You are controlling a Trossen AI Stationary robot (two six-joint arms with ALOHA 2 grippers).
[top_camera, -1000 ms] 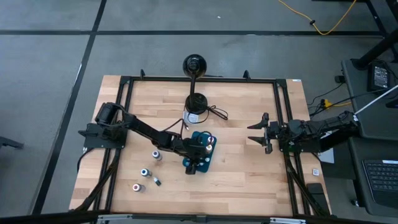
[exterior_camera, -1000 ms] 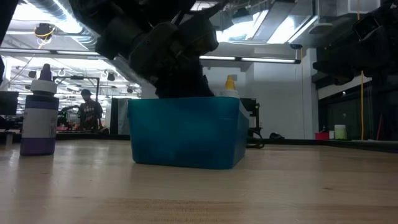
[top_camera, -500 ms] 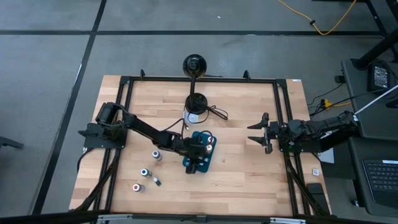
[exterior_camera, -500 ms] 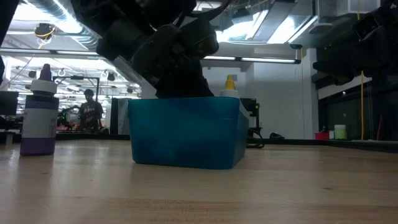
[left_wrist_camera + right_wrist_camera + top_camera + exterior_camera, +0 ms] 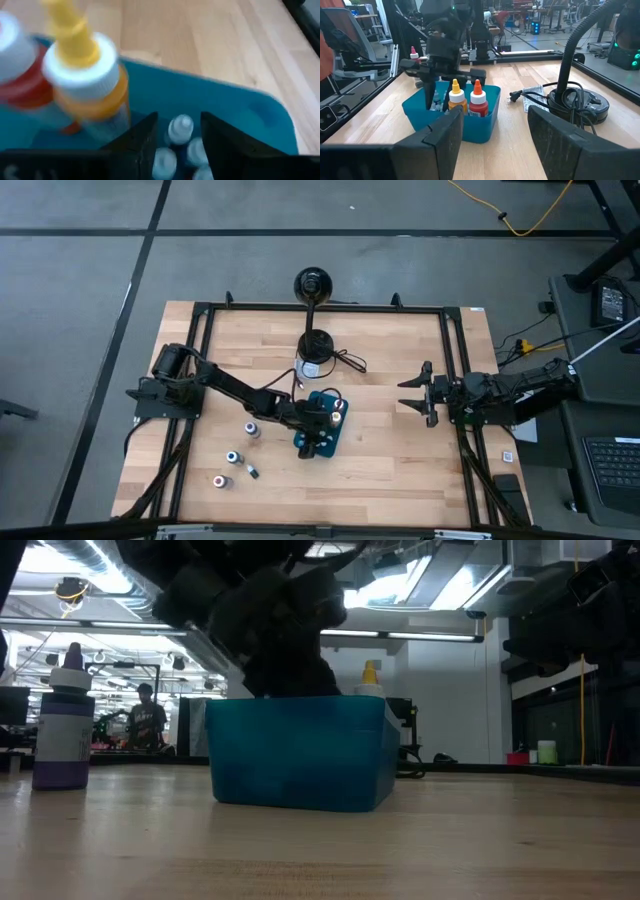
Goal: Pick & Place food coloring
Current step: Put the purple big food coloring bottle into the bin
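The blue tray (image 5: 322, 426) holds yellow- and red-capped bottles (image 5: 478, 100). The left gripper (image 5: 175, 135) hangs in it, fingers narrowly parted and empty. More bottles (image 5: 232, 457) stand on the table (image 5: 400, 470), left. The right gripper (image 5: 413, 394) waits partly open at the right edge.

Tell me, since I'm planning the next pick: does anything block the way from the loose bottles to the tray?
Nothing visible does. The loose bottles stand on bare table beside the tray. The left gripper is over the tray, jaws apart; the right gripper waits far off.
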